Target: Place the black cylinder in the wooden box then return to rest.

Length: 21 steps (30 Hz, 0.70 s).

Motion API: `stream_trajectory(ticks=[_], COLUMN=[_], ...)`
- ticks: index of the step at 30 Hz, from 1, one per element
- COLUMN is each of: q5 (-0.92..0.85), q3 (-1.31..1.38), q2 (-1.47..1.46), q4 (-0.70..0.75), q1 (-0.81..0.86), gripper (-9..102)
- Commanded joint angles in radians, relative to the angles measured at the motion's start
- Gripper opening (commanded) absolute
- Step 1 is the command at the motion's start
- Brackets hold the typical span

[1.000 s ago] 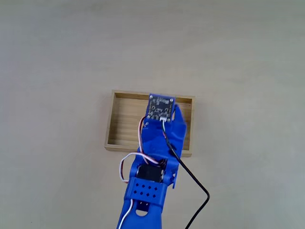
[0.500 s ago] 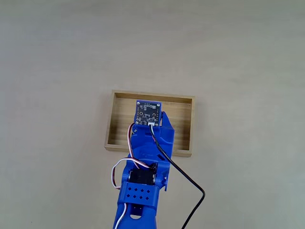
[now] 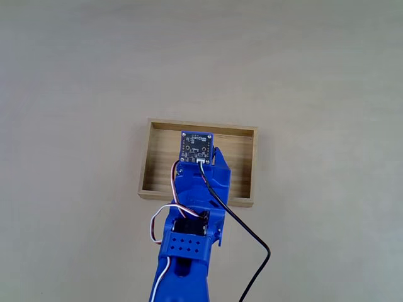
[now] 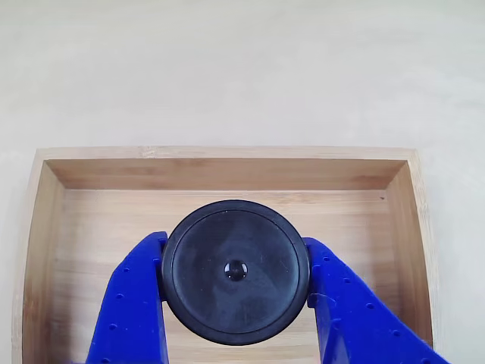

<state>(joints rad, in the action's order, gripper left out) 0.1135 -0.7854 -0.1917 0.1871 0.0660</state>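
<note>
One black cylinder (image 4: 236, 271) (glossy top) clamped in the blue tool (image 4: 236, 303), seemingly above the wooden box (image 4: 227, 173) floor.

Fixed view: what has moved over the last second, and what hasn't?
In the fixed view the arm swung left over the wooden box during the first half second, then barely shifted. The box has stayed where it was. In the other view the tool is clamped on the black cylinder, above the box floor; no release is visible.
</note>
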Motion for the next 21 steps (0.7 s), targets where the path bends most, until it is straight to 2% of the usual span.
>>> stream_trajectory(ticks=[1, 21], q5=[0.008, 0.008], q3=[0.026, 0.066], q2=[0.006, 0.094], q4=[-0.046, -0.077], q1=[0.008, 0.015], gripper=[16, 16])
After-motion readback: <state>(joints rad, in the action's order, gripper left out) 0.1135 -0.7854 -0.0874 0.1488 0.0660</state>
